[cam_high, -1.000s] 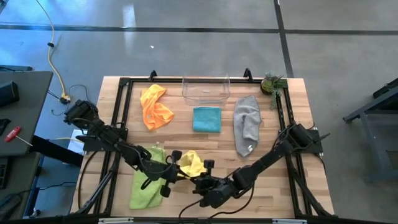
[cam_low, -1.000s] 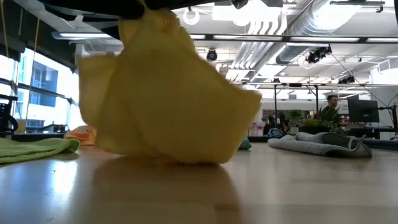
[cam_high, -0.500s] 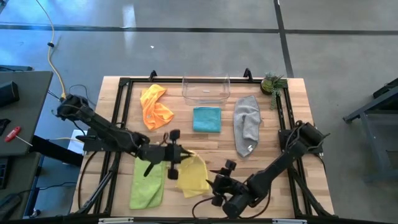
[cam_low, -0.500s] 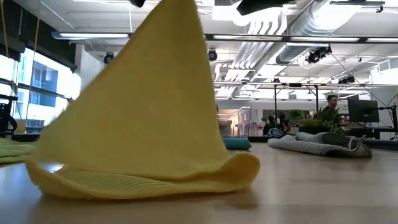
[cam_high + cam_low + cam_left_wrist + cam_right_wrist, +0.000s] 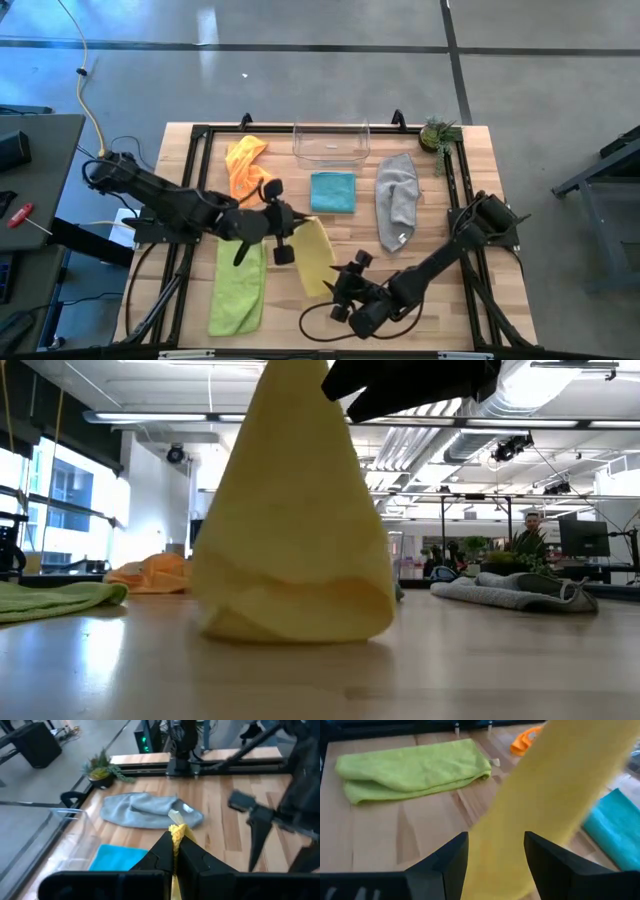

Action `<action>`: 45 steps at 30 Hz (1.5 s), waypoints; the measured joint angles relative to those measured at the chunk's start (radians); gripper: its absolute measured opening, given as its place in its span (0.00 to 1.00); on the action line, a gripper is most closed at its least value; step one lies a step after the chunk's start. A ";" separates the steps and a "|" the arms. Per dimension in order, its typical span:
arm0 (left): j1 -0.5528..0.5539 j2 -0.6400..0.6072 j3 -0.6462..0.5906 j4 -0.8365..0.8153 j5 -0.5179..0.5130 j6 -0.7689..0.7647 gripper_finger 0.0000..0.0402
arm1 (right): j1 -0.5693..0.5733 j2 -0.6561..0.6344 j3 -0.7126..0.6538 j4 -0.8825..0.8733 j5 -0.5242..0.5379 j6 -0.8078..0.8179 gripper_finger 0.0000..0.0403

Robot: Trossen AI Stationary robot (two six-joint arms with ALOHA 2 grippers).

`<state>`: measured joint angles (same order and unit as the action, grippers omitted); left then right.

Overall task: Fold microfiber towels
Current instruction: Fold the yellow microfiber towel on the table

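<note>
The pale slatted wooden table [image 5: 440,225] looked smooth and slightly glossy. The soft yellow cloth towel [image 5: 300,540] showed a fine nap (like the limp grey cloth towel [image 5: 145,810]). The clear plastic bin [image 5: 331,143] looked glossy.

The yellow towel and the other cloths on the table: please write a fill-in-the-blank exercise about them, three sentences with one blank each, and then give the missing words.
1. The left end effector is shut on a corner of the ____ towel.
2. The right end effector is ____, its fingers apart with no towel gripped between them.
3. The neatly folded teal towel lies between the orange towel and the ____ towel.

Missing words: yellow; open; grey
</note>
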<state>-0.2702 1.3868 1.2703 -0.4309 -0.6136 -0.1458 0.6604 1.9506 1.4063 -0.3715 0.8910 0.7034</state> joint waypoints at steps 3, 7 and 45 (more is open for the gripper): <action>0.020 0.000 0.067 -0.076 0.030 -0.001 0.00 | -0.006 0.000 0.000 0.000 -0.020 -0.005 0.46; 0.047 0.000 0.160 -0.173 0.078 -0.002 0.00 | -0.006 0.000 0.000 -0.018 -0.032 -0.042 0.46; 0.022 -0.107 -0.124 -0.106 0.212 -0.342 0.00 | -0.119 0.041 -0.364 0.673 -0.160 -0.239 0.46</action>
<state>-0.2481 1.2800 1.1461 -0.5365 -0.4011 -0.4873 0.5415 1.9915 1.0420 0.3019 0.7307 0.4648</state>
